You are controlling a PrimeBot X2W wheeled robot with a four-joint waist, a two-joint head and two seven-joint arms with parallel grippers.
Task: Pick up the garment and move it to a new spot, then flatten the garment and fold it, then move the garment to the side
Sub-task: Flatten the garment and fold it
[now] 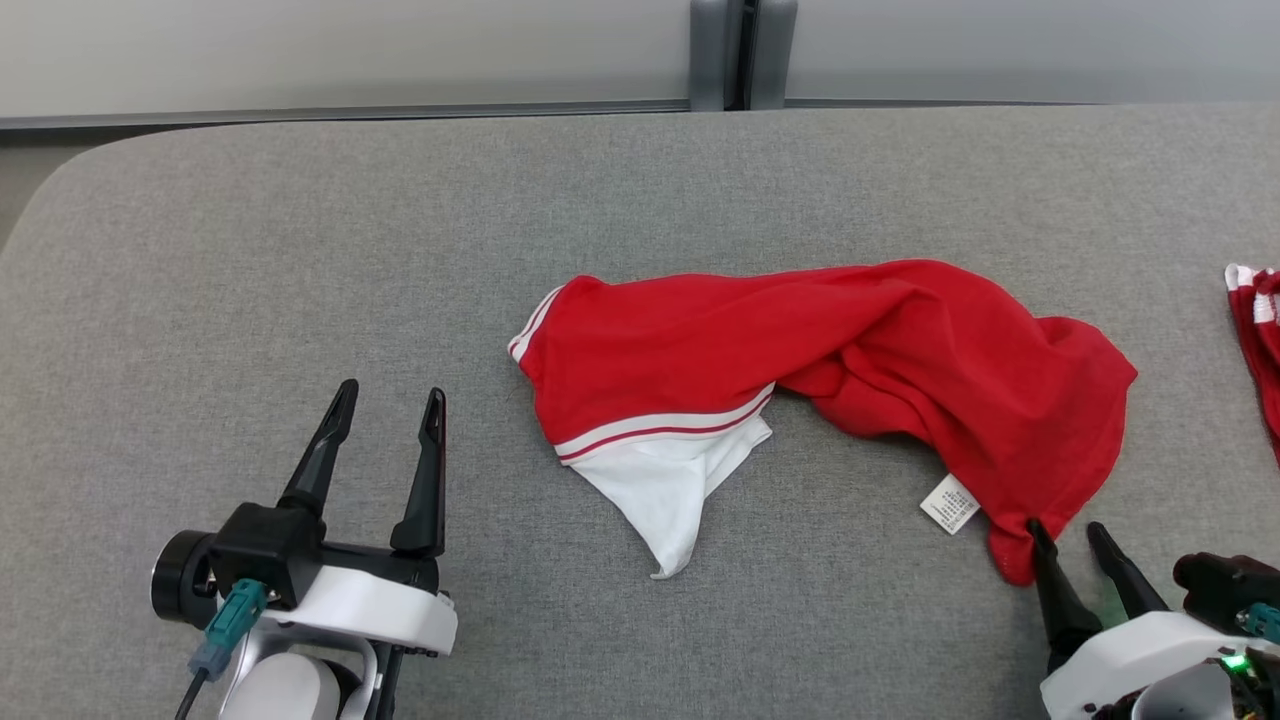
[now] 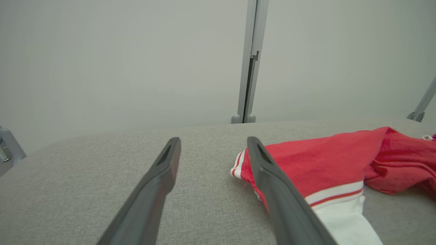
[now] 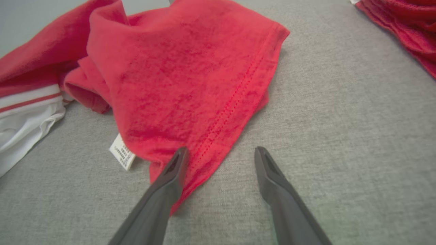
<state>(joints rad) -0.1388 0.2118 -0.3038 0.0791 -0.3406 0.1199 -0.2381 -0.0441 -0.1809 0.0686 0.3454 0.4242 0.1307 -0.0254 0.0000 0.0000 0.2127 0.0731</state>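
Red garment [image 1: 700,350] crumpled on grey table [image 1: 300,250] (white panel nearside). Both empty: left gripper [image 1: 392,390] spread wide, clear of it; right gripper [image 1: 1063,527] spread at its hem corner

The left gripper [image 1: 392,392] and right gripper [image 1: 1062,526] each have two long, dark, tapering fingers [image 1: 322,450] on a white shell [image 1: 370,610]. A teal plug [image 1: 232,612] with a dark cable [image 1: 190,690] marks the left, a green light [image 1: 1238,662] the right.

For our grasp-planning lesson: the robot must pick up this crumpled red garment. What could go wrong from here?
The right end effector sits at only the garment's hem corner, so a pinch may slip. The left end effector stands apart; a one-sided lift could bunch the cloth or drag it towards the second red garment.
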